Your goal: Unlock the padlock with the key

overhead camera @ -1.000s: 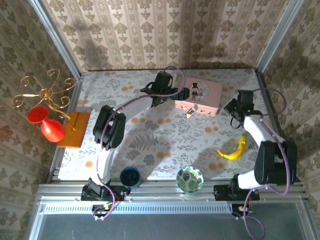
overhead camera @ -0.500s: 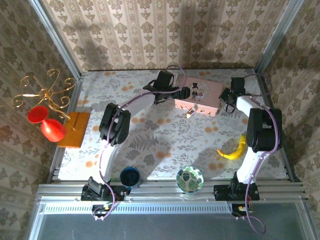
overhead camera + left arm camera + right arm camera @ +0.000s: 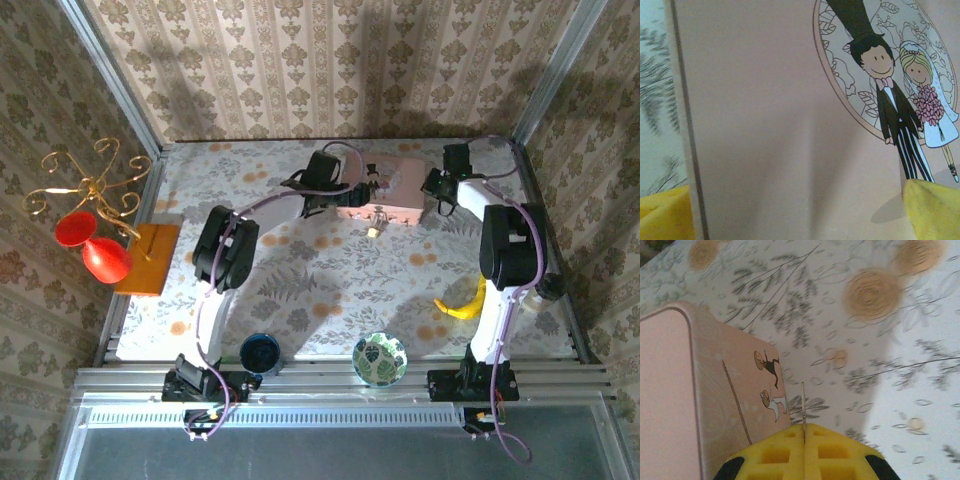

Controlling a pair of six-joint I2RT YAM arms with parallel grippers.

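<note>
Pink box (image 3: 405,190), banana (image 3: 452,308), leaf-patterned bowl (image 3: 380,359), blue cup (image 3: 261,353), orange board (image 3: 148,258)

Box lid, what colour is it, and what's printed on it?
Pale pink box lid, printed with a cartoon bride and groom; left wrist view shows it best.

Damask-papered walls (image 3: 300,60), floral tablecloth (image 3: 300,290)

My right hand (image 3: 437,190), with the key (image 3: 803,402) pinched in it, has swung from the right side of the surface (image 3: 300,280) across to the right end of the pink box (image 3: 395,212). The box has slid slightly left, carrying the padlock (image 3: 373,230) along. My left hand (image 3: 355,190) has shifted slightly too.
</note>
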